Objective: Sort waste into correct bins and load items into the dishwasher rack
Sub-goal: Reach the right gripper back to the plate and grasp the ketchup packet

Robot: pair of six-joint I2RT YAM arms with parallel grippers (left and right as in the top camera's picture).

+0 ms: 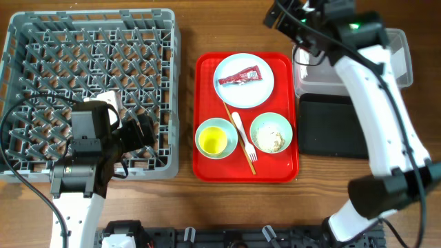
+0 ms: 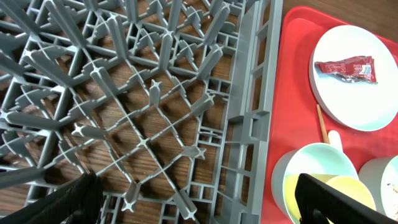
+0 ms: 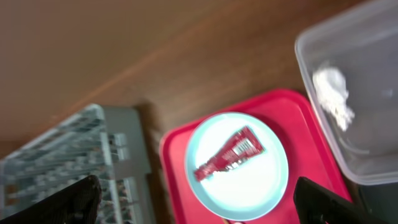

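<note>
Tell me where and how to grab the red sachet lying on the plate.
Pinch the red sachet across its narrow width, near the crumpled middle, coming straight down from above. It lies flat and diagonal on the blue plate, so no edge is open to a sideways approach. Turning the grip square to its long axis probably gives the surest bite.

The serving tray (image 1: 207, 110) sits between the rack (image 1: 89, 15) and the tub (image 1: 403, 65).
</note>
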